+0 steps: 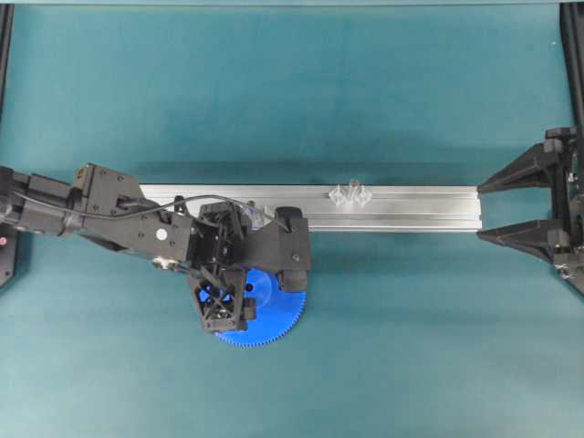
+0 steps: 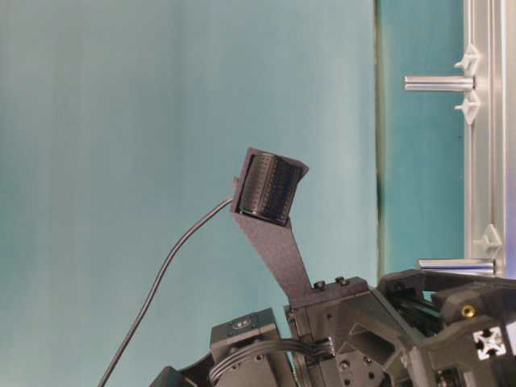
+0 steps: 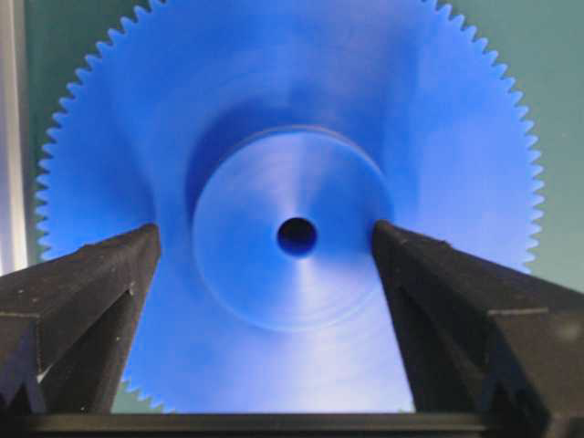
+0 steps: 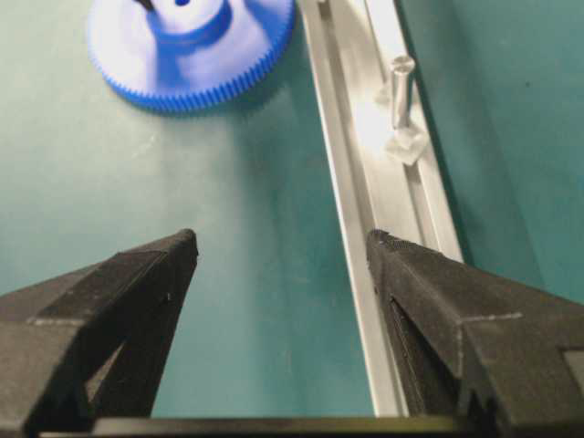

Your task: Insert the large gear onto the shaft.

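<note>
Gear (image 3: pixel 292 182) is lying flat on the table (image 1: pixel 383 347) beside the rail (image 1: pixel 411 208), not yet gripped; left gripper (image 3: pixel 265 242) is hovering wide open around its hub, and the shaft (image 4: pixel 400 89) is standing empty.

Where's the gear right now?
Overhead, the gear lies flat on the mat, left of centre, just below the rail, under the open left gripper.

Parts on the teal table, counted

One large gear (image 1: pixel 269 315), one aluminium rail (image 1: pixel 401 208), two grippers (image 1: pixel 260 274) (image 1: pixel 511 205); shafts (image 2: pixel 439 83) number perhaps two.
</note>
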Robot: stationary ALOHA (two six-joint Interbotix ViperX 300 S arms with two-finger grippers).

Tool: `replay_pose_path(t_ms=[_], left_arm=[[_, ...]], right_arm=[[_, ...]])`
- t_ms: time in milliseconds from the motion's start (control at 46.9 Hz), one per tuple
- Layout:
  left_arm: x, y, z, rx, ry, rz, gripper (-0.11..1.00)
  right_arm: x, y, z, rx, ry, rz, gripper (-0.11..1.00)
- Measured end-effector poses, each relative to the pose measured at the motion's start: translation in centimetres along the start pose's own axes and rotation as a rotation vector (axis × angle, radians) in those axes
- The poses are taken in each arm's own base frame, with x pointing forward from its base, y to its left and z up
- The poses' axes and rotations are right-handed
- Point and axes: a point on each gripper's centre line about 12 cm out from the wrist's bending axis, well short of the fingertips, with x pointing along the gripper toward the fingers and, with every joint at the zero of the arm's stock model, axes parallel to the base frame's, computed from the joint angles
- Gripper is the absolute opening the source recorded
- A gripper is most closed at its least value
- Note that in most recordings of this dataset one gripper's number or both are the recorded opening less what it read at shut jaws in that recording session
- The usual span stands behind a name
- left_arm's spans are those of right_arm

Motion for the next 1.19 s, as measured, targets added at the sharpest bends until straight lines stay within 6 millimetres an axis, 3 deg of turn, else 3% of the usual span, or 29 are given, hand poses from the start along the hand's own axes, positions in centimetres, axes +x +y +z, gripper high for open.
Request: replay_pose_path(t_ms=[234, 533, 1193], left_arm=[[-0.1, -0.1, 0.5, -0.005, -0.03, -0.005, 0.92], [-0.2, -1.8, 0.5, -0.015, -0.03, -0.024, 0.92], [0.0, -1.1, 0.4, 0.035, -0.017, -0.014, 0.92]], right_arm=[[0.0, 0.0, 0.1, 0.0, -0.003, 0.001, 0.83], [0.0, 0.1, 0.1, 0.025, -0.009, 0.003, 0.82], [0.0, 0.5, 0.5, 0.018, -0.041, 0.027, 0.82]])
